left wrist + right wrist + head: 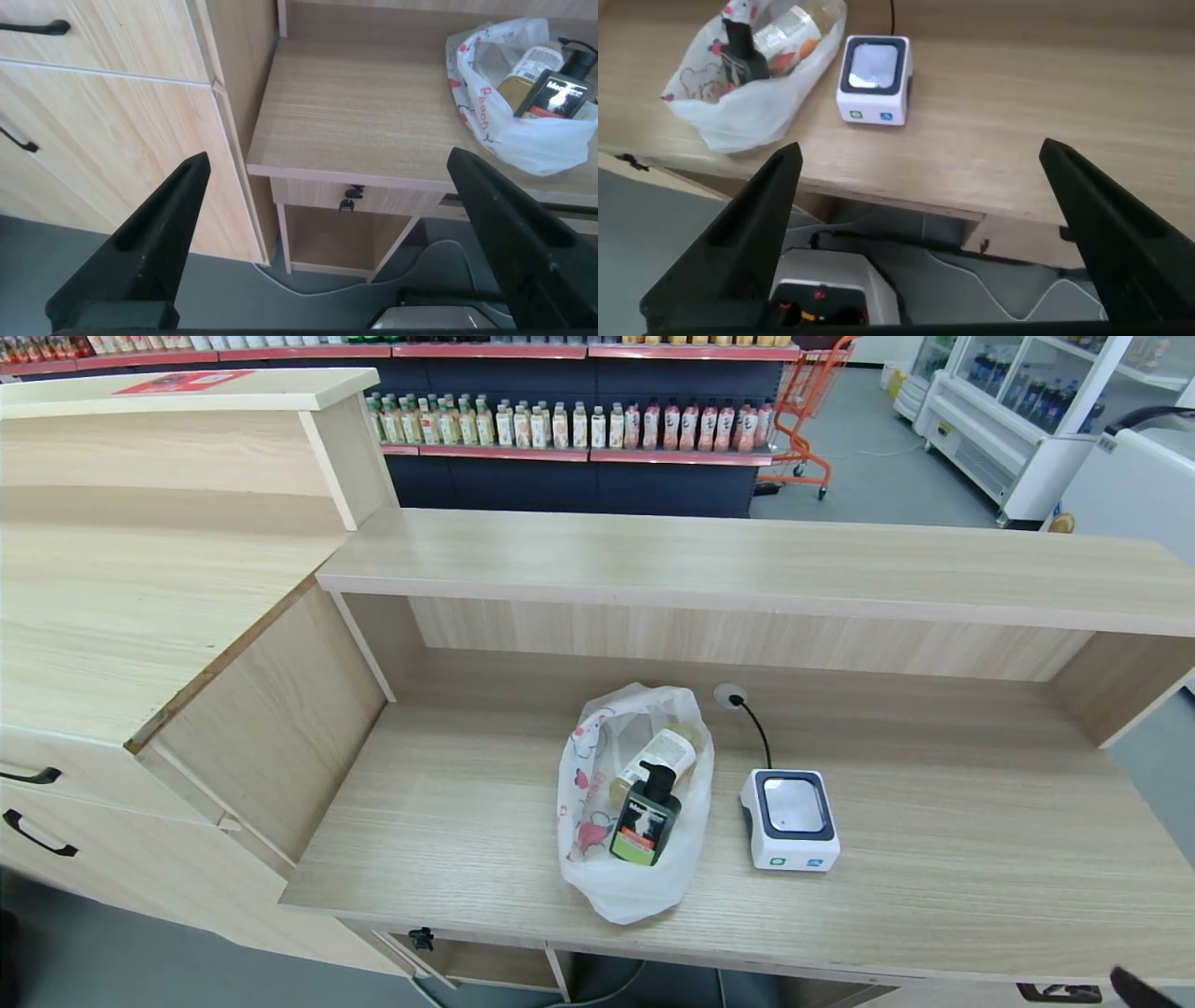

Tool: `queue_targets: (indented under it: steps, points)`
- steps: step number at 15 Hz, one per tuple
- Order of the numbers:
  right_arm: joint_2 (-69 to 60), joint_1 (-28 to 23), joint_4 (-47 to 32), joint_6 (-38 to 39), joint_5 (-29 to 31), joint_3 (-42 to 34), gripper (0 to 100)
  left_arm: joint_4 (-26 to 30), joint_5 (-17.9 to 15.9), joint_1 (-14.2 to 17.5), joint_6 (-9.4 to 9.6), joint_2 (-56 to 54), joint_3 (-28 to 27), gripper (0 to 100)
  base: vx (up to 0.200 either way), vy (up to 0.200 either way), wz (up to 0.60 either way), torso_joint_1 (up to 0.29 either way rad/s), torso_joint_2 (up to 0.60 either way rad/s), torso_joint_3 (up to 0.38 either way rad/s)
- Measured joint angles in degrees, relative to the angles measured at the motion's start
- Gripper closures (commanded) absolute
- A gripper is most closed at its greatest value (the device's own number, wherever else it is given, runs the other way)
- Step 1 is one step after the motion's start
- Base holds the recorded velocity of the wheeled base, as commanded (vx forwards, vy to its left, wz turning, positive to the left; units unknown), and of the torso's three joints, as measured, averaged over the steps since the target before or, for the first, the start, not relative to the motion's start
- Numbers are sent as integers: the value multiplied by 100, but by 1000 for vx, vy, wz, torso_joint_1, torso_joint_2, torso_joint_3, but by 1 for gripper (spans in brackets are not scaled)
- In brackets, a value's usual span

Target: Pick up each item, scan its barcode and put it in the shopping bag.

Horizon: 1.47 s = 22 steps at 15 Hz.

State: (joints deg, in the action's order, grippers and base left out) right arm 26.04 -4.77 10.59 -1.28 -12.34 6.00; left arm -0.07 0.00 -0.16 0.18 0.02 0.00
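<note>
A white plastic shopping bag point(597, 887) lies open on the wooden counter point(934, 859). Inside it are a dark pump bottle point(646, 821) and, behind that, a white-labelled bottle point(661, 754). The white barcode scanner point(790, 819) stands just right of the bag. My left gripper point(329, 163) is open and holds nothing; it hangs above the counter's front left corner, with the bag point(533, 149) far off to one side. My right gripper point(922, 154) is open too, high in front of the counter edge, short of the scanner point(871, 79) and the bag point(738, 121).
A raised shelf point(747, 560) runs along the counter's back. A tall cabinet with black drawer handles point(37, 835) stands on the left. The scanner's black cable point(756, 728) runs to a hole in the counter. Store shelves with bottles point(579, 425) stand behind.
</note>
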Motion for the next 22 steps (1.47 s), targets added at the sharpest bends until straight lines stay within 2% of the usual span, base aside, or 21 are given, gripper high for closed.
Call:
queue_targets:
  steps: [2,3,4,12,22]
  points:
    - [-1067,76,-797,-104,432,-324,0,0,0,0,0,-2,0,0,0,0,0,0,0,0]
    - [-1436,119,-1000,-206,783,-452,0,0,0,0,-2,0,0,0,0,0,0,0,0,0]
    - [-1653,146,-1046,-222,868,-523,0,0,0,0,-2,-2,0,0,0,0,0,0,0,0]
    - [-2199,205,-1044,-187,886,-597,0,0,0,0,4,0,0,0,0,0,0,0,0,0]
    - [-2216,202,-1057,-195,884,-600,0,0,-2,6,93,0,0,0,0,-200,0,3,4,0]
